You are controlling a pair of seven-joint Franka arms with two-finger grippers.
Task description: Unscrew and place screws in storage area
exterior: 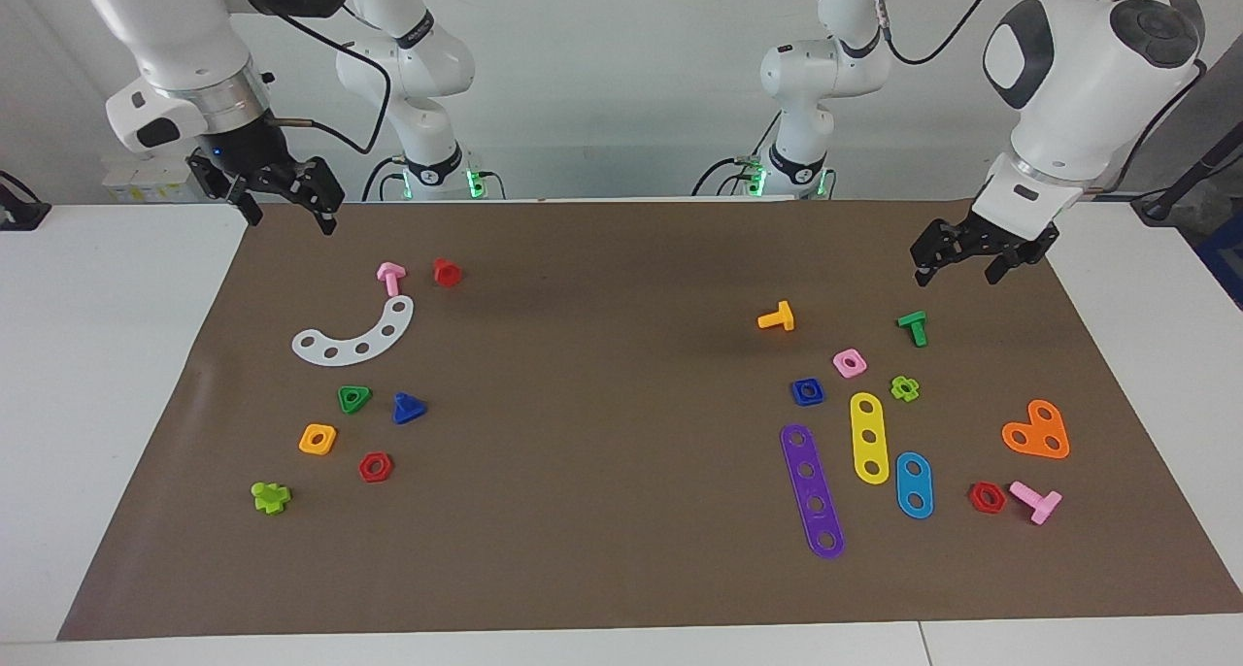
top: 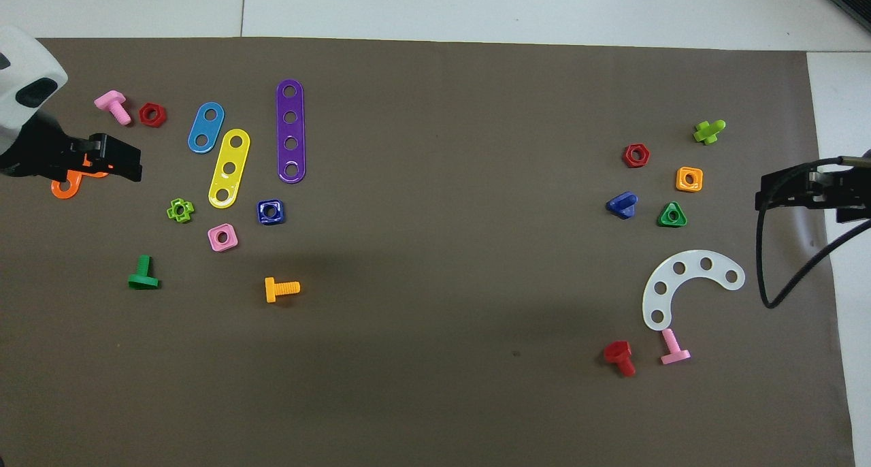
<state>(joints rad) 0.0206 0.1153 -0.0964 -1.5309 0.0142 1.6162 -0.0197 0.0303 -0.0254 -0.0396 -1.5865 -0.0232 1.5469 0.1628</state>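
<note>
The dark-blue screw (exterior: 408,409) (top: 622,204) lies loose on the brown mat, the storage area (exterior: 621,287) (top: 435,358), toward the right arm's end, beside a green triangular nut (exterior: 353,398) (top: 672,215). My right gripper (exterior: 289,215) (top: 772,193) hangs open and empty, raised high over the mat's edge at that end, well clear of the screw. Over the mat at the left arm's end my left gripper (exterior: 958,276) (top: 133,164) waits in the air, open with nothing in it.
Around the blue screw lie a white curved plate (exterior: 354,334), pink (exterior: 390,278) and red (exterior: 447,272) screws, an orange nut (exterior: 318,439), a red hex nut (exterior: 375,467) and a lime piece (exterior: 270,497). Strips (exterior: 812,491), nuts and screws lie at the left arm's end.
</note>
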